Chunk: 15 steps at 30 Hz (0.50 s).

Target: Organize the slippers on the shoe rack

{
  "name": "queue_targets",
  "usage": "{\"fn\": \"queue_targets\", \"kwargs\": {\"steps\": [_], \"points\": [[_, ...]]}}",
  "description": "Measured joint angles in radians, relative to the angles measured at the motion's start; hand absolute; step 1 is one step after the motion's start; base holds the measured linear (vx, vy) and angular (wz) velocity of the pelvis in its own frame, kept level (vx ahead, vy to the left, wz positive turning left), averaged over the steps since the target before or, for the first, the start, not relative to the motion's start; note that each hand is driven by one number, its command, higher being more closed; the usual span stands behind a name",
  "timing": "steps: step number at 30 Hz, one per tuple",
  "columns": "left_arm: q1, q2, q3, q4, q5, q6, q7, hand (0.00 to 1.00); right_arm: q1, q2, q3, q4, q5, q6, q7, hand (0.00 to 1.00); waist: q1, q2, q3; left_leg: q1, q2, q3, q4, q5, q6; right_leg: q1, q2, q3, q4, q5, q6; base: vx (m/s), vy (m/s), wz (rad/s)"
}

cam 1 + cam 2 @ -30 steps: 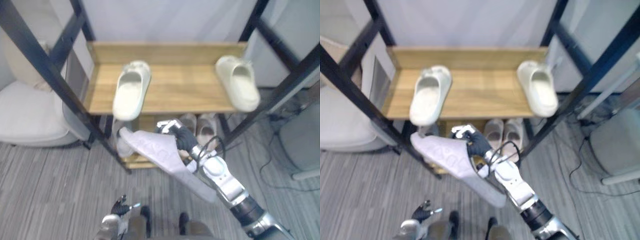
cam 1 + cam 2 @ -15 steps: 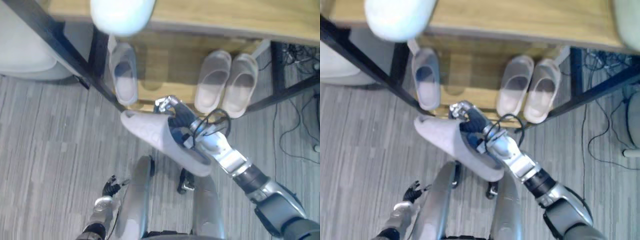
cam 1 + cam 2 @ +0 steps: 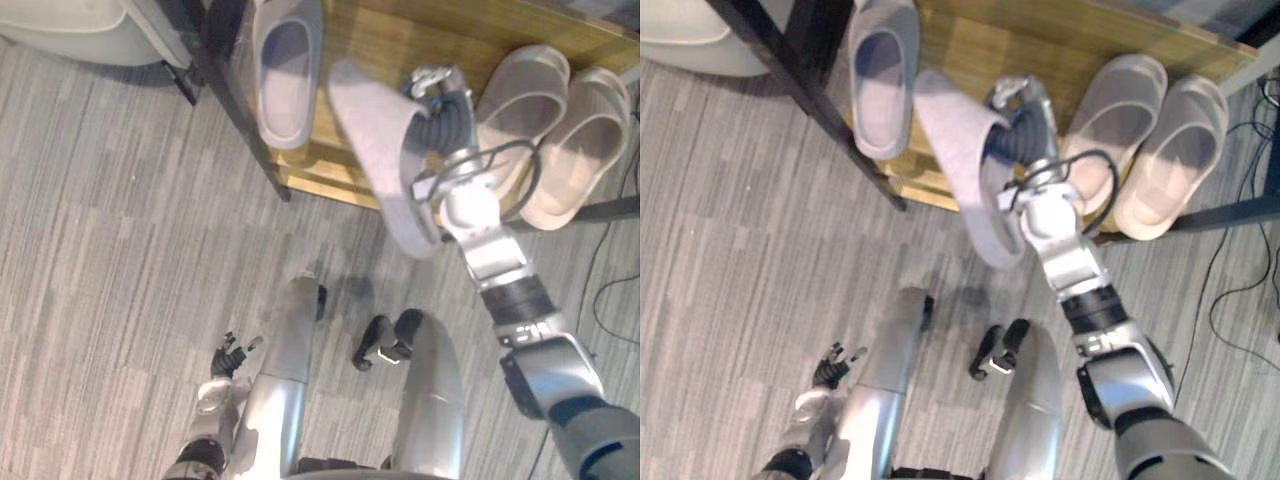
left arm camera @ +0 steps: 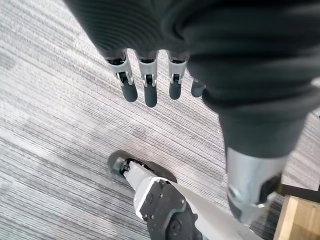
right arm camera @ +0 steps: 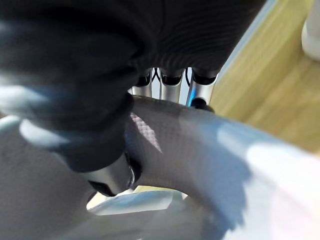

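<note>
My right hand (image 3: 448, 112) is shut on a pale lavender slipper (image 3: 384, 160), fingers over its strap (image 5: 200, 150) and thumb (image 5: 109, 176) inside it. The slipper hangs tilted, toe over the front of the wooden lower shelf (image 3: 392, 30) and heel over the floor. Its mate (image 3: 287, 62) lies on that shelf just to the left, a small gap between them. A beige pair (image 3: 528, 105) sits on the shelf to the right of my hand. My left hand (image 3: 226, 356) hangs low by my side, fingers (image 4: 145, 86) relaxed above the carpet.
A black rack post (image 3: 228, 85) slants down left of the resting lavender slipper. A white cushioned seat (image 3: 70, 20) sits at the far left. A cable (image 3: 612, 290) trails on the grey striped carpet at the right.
The camera has tilted further down, so the upper shelf has left the view. My right hand has carried the lavender slipper forward until its toe is over the lower shelf.
</note>
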Motion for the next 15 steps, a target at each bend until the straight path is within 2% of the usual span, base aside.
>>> {"fn": "queue_targets", "kwargs": {"steps": [7, 11, 13, 14, 15], "points": [[-0.007, -0.005, -0.014, -0.030, -0.005, 0.002, 0.021, 0.00, -0.198, 0.004, -0.034, 0.281, -0.006, 0.054, -0.039, 1.00, 0.020, -0.001, -0.011, -0.081, -0.030, -0.052, 0.009, 0.022, -0.039, -0.053, -0.022, -0.054, 0.035, -0.023, -0.029, -0.02, -0.049, 0.21], [-0.018, -0.006, -0.027, -0.029, -0.005, 0.002, 0.024, 0.00, -0.277, 0.024, -0.037, 0.368, -0.034, 0.059, -0.076, 1.00, 0.031, -0.002, -0.019, -0.103, -0.040, -0.061, 0.012, 0.030, -0.055, -0.078, -0.033, -0.061, 0.060, -0.034, -0.044, -0.01, -0.035, 0.12], [-0.020, -0.008, -0.043, -0.027, -0.005, 0.002, 0.034, 0.00, -0.287, 0.035, -0.040, 0.411, -0.033, 0.063, -0.095, 1.00, 0.035, -0.001, -0.051, -0.126, -0.043, -0.067, 0.012, 0.034, -0.061, -0.099, -0.035, -0.067, 0.066, -0.036, -0.047, -0.02, -0.014, 0.08], [-0.023, -0.010, -0.043, -0.027, -0.005, 0.001, 0.040, 0.00, -0.290, 0.042, -0.053, 0.422, -0.033, 0.065, -0.100, 0.00, 0.036, -0.001, -0.057, -0.128, -0.045, -0.072, 0.011, 0.036, -0.065, -0.099, -0.036, -0.072, 0.067, -0.037, -0.051, -0.01, -0.005, 0.12], [-0.028, -0.013, -0.046, -0.027, -0.005, 0.001, 0.040, 0.00, -0.292, 0.047, -0.077, 0.443, -0.033, 0.071, -0.111, 0.00, 0.039, -0.001, -0.066, -0.131, -0.052, -0.079, 0.010, 0.039, -0.070, -0.098, -0.041, -0.081, 0.070, -0.040, -0.056, -0.01, -0.004, 0.15]]}}
